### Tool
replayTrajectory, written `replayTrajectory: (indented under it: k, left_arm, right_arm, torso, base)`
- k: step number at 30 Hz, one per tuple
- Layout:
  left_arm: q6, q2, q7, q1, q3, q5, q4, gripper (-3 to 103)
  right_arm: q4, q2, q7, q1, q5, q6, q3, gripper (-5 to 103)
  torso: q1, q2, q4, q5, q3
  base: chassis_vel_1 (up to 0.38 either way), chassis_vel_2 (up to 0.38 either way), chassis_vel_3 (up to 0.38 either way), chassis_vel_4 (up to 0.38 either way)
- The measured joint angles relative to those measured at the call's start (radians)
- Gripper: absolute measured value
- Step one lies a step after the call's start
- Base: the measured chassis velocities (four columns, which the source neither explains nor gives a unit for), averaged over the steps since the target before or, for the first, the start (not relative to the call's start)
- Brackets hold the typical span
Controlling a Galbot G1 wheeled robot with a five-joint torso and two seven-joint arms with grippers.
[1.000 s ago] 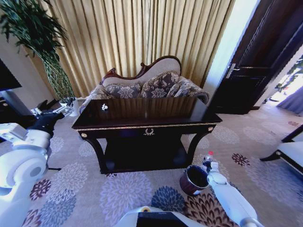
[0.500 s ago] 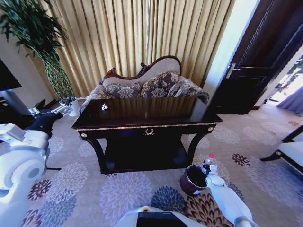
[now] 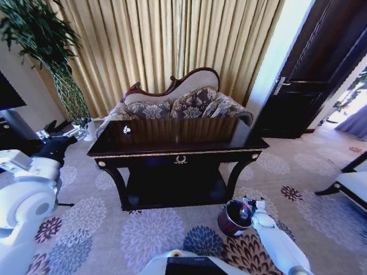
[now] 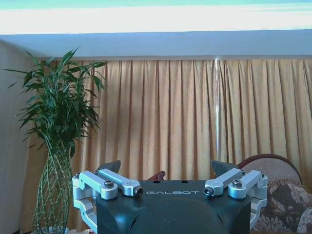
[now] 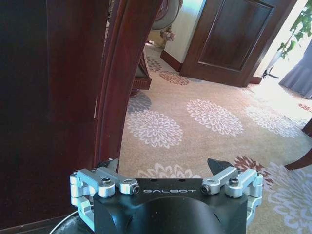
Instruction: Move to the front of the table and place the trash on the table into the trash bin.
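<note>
The right tool [image 5: 165,168] has its fingers spread wide apart with nothing between them. Just beside it stands a curved dark leg of the desk [image 5: 117,83]. Beyond lie flowered carpet [image 5: 204,117] and a dark wooden door [image 5: 229,39].

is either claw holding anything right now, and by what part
Nothing is held. The right claw is open and empty above the trash bin; the left claw is open too.
</note>
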Motion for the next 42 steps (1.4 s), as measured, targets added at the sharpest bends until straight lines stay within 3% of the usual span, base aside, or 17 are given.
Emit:
replayTrajectory:
  k: [19,23,25,26,33,42]
  left_arm:
    - [-0.001,-0.001,0.002,0.0,-0.001,0.001,0.004,100]
    - [-0.001,-0.004,0.002,0.0,0.0,0.001,0.005,100]
    - [-0.001,-0.009,0.002,0.0,0.005,0.002,0.006,100]
    - [-0.001,-0.009,0.002,0.0,0.005,0.002,0.006,100]
    - [-0.001,-0.018,0.002,0.004,0.006,0.006,0.003,100]
    - [-0.001,-0.033,0.002,0.008,0.015,0.032,0.003,100]
  right_arm:
    - [0.04,0.002,-0.009,-0.019,0.025,-0.033,0.002,100]
    - [0.195,-0.019,-0.031,-0.058,0.14,-0.069,0.019,100]
    - [0.368,-0.045,-0.046,-0.105,0.205,-0.098,0.035,100]
    - [0.368,-0.045,-0.046,-0.105,0.205,-0.098,0.035,100]
    - [0.824,-0.108,-0.081,-0.213,0.215,-0.123,0.089,100]
    - [1.115,-0.136,-0.081,-0.245,0.245,-0.176,0.104,100]
  torso:
    - [0.0,0.0,-0.0001,0.0002,0.0]
    - [0.0,0.0,0.0,0.0002,0.0]
    - [0.0,0.0,0.0001,-0.0001,0.0]
    - [0.0,0.0,0.0001,-0.0001,0.0]
    - [0.0,0.0,0.0001,-0.0002,0.0]
    - [0.0,0.0,0.0,-0.0001,0.0]
  base:
    - [0.0,0.0,0.0,0.0]
    - [0.0,0.0,0.0,0.0]
    - [0.0,0.0,0.0,0.0]
    - [0.0,0.0,0.0,0.0]
    - [0.0,0.0,0.0,0.0]
    - [0.0,0.0,0.0,0.0]
